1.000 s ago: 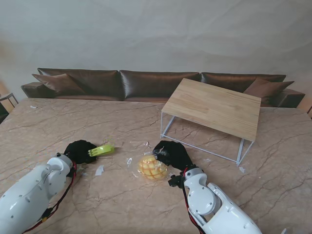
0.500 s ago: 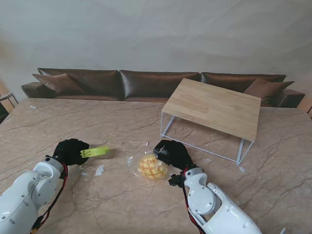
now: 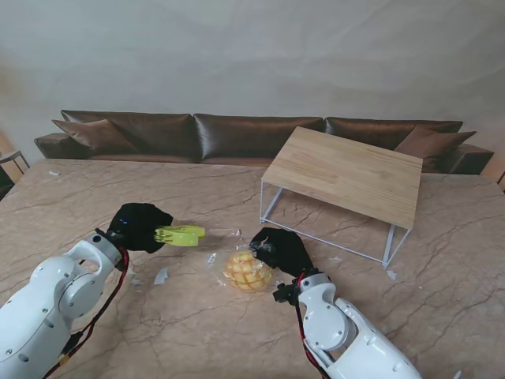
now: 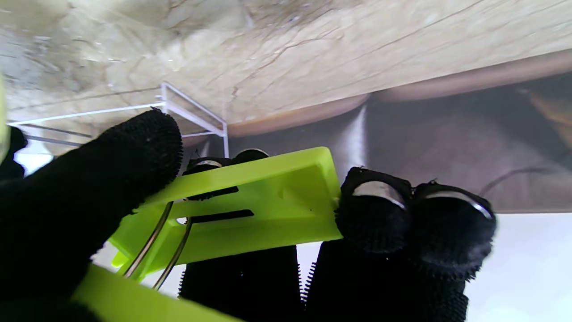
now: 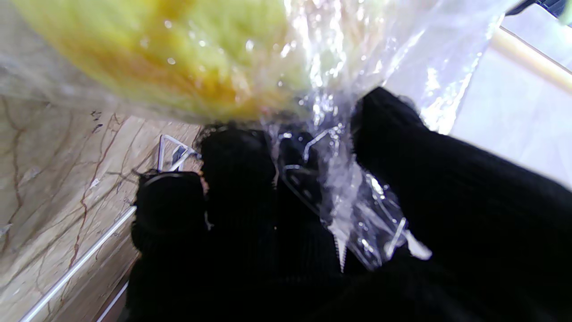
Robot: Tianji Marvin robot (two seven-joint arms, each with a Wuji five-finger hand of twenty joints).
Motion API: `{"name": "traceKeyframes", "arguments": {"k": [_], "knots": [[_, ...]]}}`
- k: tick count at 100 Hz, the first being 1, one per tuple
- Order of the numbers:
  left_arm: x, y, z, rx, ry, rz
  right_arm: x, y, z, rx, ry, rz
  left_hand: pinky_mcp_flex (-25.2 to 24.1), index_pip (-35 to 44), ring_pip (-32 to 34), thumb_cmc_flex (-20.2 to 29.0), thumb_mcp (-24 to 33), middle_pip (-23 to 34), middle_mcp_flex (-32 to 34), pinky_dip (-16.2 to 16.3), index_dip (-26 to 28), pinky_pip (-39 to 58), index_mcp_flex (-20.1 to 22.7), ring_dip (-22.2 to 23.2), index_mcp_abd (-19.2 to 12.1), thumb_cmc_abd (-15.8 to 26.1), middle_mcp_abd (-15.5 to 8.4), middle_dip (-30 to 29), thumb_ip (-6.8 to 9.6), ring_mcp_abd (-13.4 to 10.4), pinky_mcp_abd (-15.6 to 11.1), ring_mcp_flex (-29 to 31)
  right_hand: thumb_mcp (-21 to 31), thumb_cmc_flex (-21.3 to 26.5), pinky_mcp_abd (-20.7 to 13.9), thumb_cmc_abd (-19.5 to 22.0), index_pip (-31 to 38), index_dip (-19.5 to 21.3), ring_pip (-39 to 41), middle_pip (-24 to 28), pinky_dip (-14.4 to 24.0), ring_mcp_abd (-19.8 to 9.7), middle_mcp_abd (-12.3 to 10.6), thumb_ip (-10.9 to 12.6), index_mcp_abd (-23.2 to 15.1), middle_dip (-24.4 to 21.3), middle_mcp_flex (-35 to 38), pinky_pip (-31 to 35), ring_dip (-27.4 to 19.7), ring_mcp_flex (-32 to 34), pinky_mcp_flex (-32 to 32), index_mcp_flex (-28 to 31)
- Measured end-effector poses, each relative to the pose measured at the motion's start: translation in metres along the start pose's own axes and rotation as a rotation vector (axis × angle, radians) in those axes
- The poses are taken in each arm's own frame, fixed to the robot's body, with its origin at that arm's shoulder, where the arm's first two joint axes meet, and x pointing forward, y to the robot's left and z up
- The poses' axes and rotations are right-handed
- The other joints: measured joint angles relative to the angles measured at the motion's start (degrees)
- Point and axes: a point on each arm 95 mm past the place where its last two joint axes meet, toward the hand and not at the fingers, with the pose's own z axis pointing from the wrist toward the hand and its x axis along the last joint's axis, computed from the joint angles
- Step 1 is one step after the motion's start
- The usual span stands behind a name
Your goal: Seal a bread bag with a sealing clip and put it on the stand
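A clear bread bag (image 3: 241, 267) with a yellow bun inside lies on the marble table in front of me. My right hand (image 3: 281, 248) is shut on the bag's gathered neck; the right wrist view shows the crumpled plastic (image 5: 344, 197) pinched between black-gloved fingers (image 5: 237, 165). My left hand (image 3: 139, 227) is shut on a lime-green sealing clip (image 3: 180, 234), held well above the table to the left of the bag, its jaws pointing toward the bag. In the left wrist view the clip (image 4: 250, 205) sits between thumb and fingers (image 4: 373, 210). The wooden-topped stand (image 3: 347, 174) with white legs is farther away on the right.
A small scrap of plastic (image 3: 161, 275) lies on the table near my left arm, and another (image 3: 391, 275) by the stand's near leg. A brown sofa (image 3: 237, 136) runs along the table's far edge. A chair (image 3: 9, 164) shows at far left.
My left hand has swung back to the right with the clip, after drawing left half a second ago; the clip now sits closer to the bag. The right hand and bag have stayed put.
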Motion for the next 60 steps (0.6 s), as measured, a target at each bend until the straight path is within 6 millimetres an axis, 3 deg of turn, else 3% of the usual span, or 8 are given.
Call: {"name": "traceKeyframes", "arguments": {"k": [29, 60], "knots": [[0.024, -0.020, 0.014, -0.019, 0.155, 0.088, 0.002, -0.003, 0.000, -0.011, -0.008, 0.007, 0.0, 0.0, 0.0, 0.5, 0.0, 0.0, 0.0, 0.0, 0.0, 0.0, 0.0, 0.0, 0.0, -0.4, 0.0, 0.0, 0.00, 0.0, 0.0, 0.0, 0.0, 0.0, 0.0, 0.0, 0.0, -0.1, 0.0, 0.0, 0.0, 0.0, 0.1, 0.0, 0.1, 0.0, 0.0, 0.0, 0.0, 0.0, 0.1, 0.0], [0.040, -0.026, 0.023, -0.026, 0.201, 0.140, 0.004, -0.004, -0.005, -0.012, -0.011, 0.020, 0.0, 0.0, 0.0, 0.5, 0.0, 0.0, 0.0, 0.0, 0.0, 0.0, 0.0, 0.0, 0.0, -0.4, 0.0, 0.0, 0.00, 0.0, 0.0, 0.0, 0.0, 0.3, 0.0, 0.0, 0.0, -0.9, 0.0, 0.0, 0.0, 0.0, 0.6, 0.2, 1.1, 0.0, 0.1, 0.0, 0.0, 0.4, 0.4, 0.0]]}}
